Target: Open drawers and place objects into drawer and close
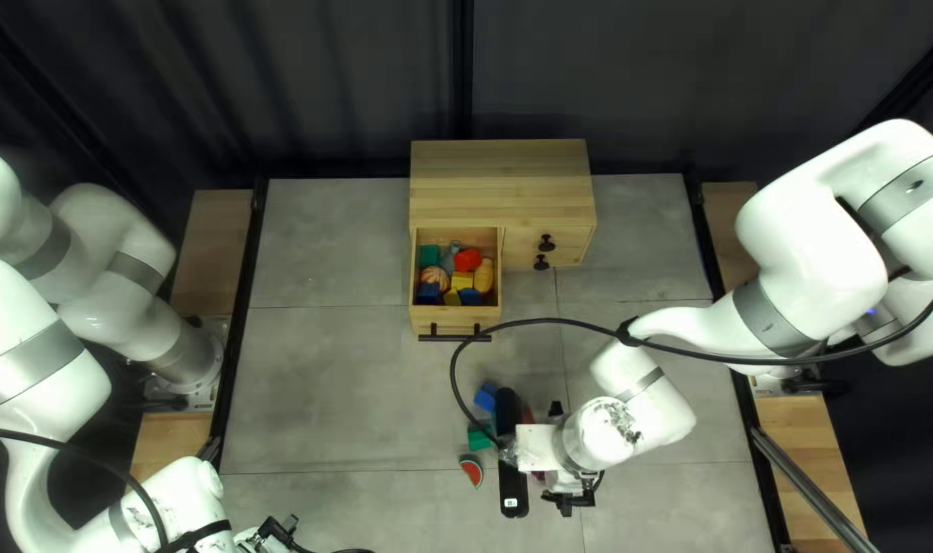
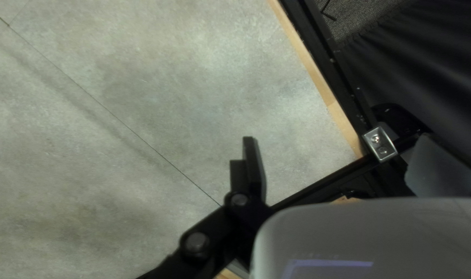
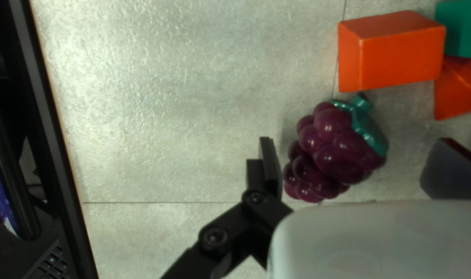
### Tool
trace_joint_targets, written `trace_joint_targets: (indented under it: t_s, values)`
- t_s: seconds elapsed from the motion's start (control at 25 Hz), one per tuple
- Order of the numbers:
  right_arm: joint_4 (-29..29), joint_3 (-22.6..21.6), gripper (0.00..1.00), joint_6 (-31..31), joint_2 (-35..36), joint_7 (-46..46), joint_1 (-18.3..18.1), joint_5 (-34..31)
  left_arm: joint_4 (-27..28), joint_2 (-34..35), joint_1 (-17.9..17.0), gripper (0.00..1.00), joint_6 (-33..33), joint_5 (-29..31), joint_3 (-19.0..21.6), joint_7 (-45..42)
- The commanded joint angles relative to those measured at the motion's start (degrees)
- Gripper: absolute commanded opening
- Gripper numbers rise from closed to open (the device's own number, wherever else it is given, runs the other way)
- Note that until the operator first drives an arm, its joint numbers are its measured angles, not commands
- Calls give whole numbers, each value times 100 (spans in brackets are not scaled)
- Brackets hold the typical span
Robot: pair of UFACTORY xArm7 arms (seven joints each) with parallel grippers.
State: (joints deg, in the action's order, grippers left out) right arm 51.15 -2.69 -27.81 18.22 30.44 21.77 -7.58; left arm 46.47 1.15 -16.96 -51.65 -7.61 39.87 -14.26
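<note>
The toy grapes (image 3: 333,155) are seen lying on the grey table (image 3: 168,103), between the spread fingers of the right gripper (image 3: 355,149); one finger is set just beside the fruit, the other is parted from it by a gap, so nothing is clamped. Beyond the grapes lie an orange block (image 3: 390,51), a red wedge (image 3: 460,85) and a green block (image 3: 463,28). At the lower centre of the top left view, a blue block (image 1: 486,395) and a watermelon slice (image 1: 471,471) are found near the right arm (image 1: 630,399). Near the centre, the drawer (image 1: 454,321) of the wooden cabinet (image 1: 499,184) is pulled out, with toys already placed in it. At the lower left, the left arm (image 1: 185,502) is held away from the toys, its gripper (image 2: 339,149) apart and unloaded. The picking step appears to be in hand: next, the fingers need to be lowered if necessary and closed evenly on the rounded grapes, before they are lifted towards the drawer.
</note>
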Motion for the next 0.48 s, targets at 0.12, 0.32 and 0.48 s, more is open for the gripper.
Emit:
trace_joint_targets:
  t_s: [0.12,0.32,0.48]
  values:
    - [114,-12,2,-277,-110,13,26,-2,0,0,0,100,0,0,0,0]
    - [138,40,2,-904,-604,-75,-7,-88,0,0,0,100,0,0,0,0]
    - [123,173,3,-1363,-1181,-669,-165,-321,0,0,0,100,0,0,0,0]
